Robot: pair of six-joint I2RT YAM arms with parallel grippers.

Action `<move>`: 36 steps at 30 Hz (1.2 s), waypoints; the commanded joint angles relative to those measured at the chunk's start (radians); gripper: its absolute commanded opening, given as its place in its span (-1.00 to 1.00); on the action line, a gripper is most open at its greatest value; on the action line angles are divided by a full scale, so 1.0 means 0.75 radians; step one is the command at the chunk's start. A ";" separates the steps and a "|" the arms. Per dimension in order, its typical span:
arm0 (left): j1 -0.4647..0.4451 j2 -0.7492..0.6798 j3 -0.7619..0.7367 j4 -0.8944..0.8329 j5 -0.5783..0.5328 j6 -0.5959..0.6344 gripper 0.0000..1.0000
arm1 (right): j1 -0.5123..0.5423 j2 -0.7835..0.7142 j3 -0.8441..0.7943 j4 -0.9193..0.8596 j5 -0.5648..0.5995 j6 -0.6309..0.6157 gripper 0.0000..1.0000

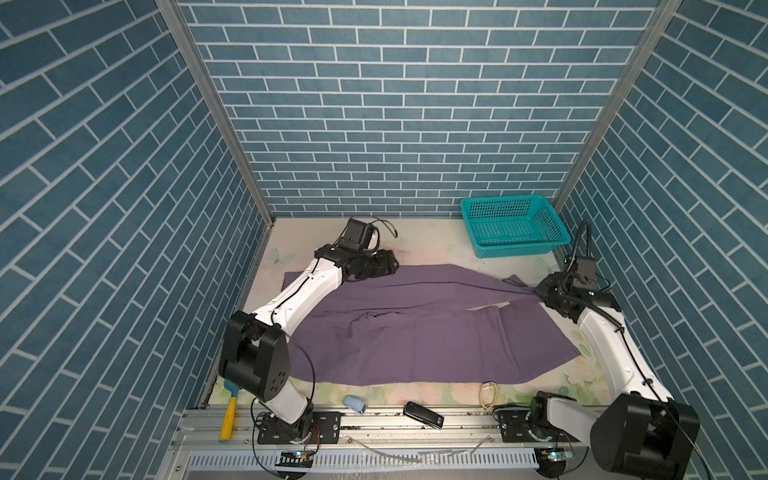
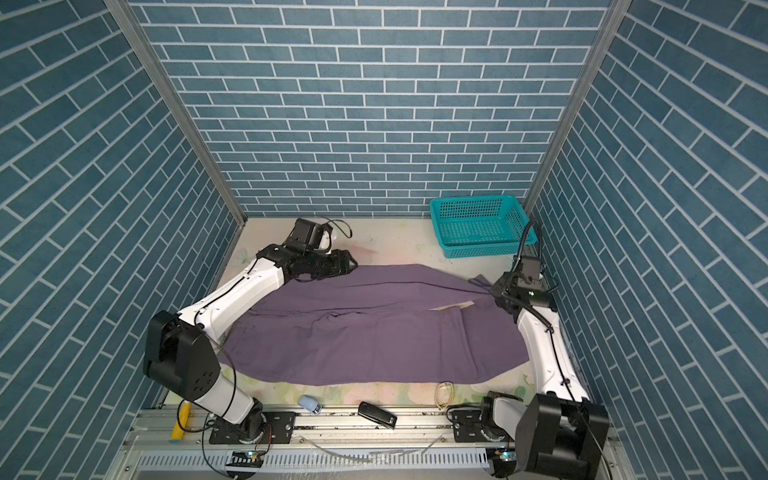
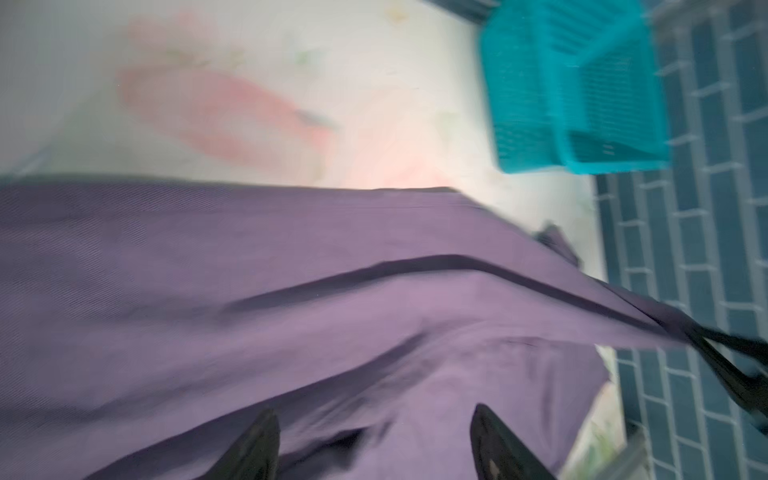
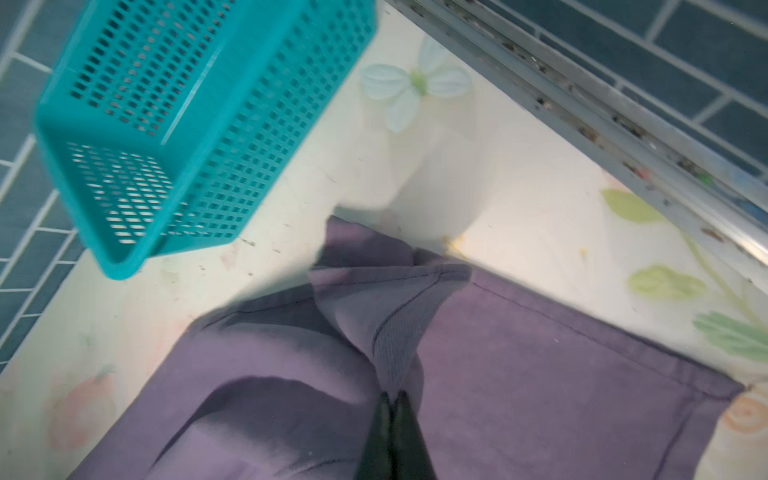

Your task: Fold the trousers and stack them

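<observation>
Trousers (image 1: 415,332) lay spread across mid-frame in both top views. At their right edge the right gripper (image 4: 392,401) was clamped on a fabric corner. The left gripper (image 3: 374,419), jaws apart, hovered over the upper edge. I judged it needed an equally firm pinch for an even fold.

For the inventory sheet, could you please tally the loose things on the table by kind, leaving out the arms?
purple trousers: 1
teal basket: 1
yellow-handled tool: 1
small pale blue object: 1
black device: 1
tan loop: 1
Total: 6
</observation>
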 commanded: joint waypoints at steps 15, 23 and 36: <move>0.271 0.530 0.209 -0.175 -0.226 -0.012 0.39 | -0.068 0.314 0.377 0.335 -0.167 -0.007 -1.00; 0.370 0.550 0.119 -0.144 -0.243 -0.013 0.38 | -0.067 0.035 -0.042 0.655 -0.083 0.056 -1.00; 0.462 0.547 0.102 -0.167 -0.293 -0.004 0.38 | -0.077 -0.131 -0.353 0.376 0.175 0.171 -0.34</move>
